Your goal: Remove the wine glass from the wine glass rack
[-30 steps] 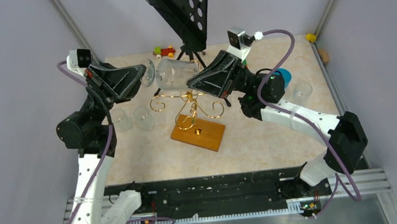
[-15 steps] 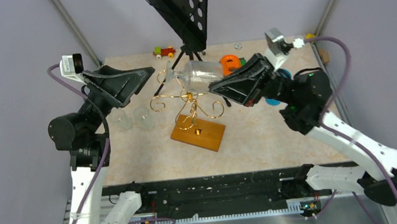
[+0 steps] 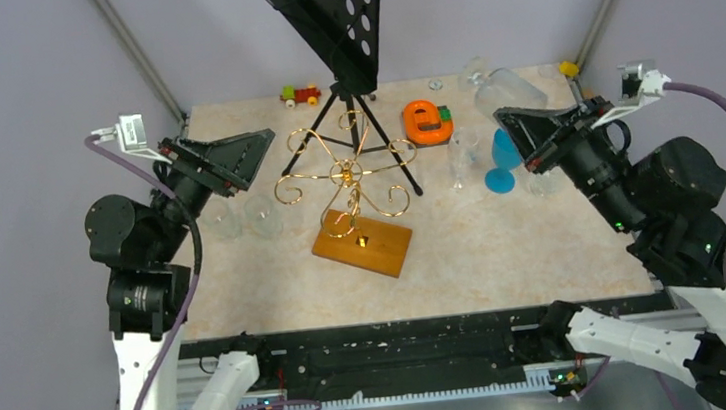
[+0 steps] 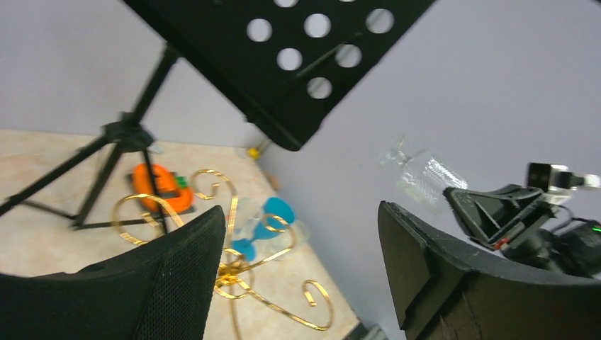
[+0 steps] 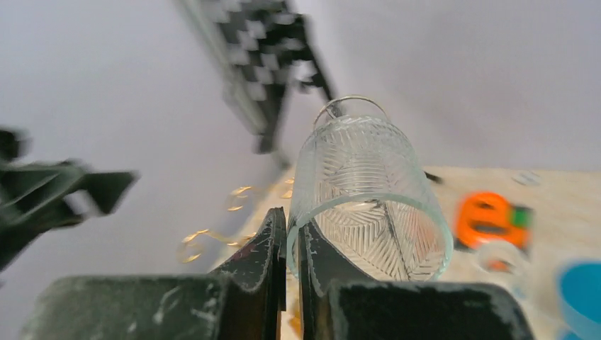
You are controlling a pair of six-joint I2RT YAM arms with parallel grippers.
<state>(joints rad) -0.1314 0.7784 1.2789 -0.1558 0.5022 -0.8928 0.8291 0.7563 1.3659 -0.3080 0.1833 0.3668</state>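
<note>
The wine glass (image 3: pixel 509 90) is hanging in the air over the far right part of the table, well apart from the wine glass rack (image 3: pixel 346 178) and touching none of its arms. It is lying tilted, with its mouth facing the right gripper (image 3: pixel 524 125) and its stem and foot pointing away toward the back wall. In the right wrist view the ribbed bowl (image 5: pixel 368 205) is filling the middle of the picture, and the right gripper (image 5: pixel 292 228) is pinching the thin wall at the rim, one finger inside the mouth and one outside, the two almost meeting.

The rack is standing upright on its orange-brown wooden base (image 3: pixel 365 243) near the middle of the table (image 3: pixel 504 252), its gold scroll arms carrying no glass.

The left gripper (image 3: pixel 255 147) is hovering to the left of the rack with its fingers spread wide, holding and touching nothing; through the gap in its own view (image 4: pixel 299 212) the gold arms (image 4: pixel 234 269) are showing, and the held glass (image 4: pixel 425 177) is showing above the right finger.

A black music stand (image 3: pixel 331 17) is standing behind the rack. An orange object (image 3: pixel 426 121) and a blue goblet (image 3: pixel 501 159) are sitting right of the rack, below the held glass. Two clear glasses (image 3: pixel 262 215) are resting on the table under the left arm.
</note>
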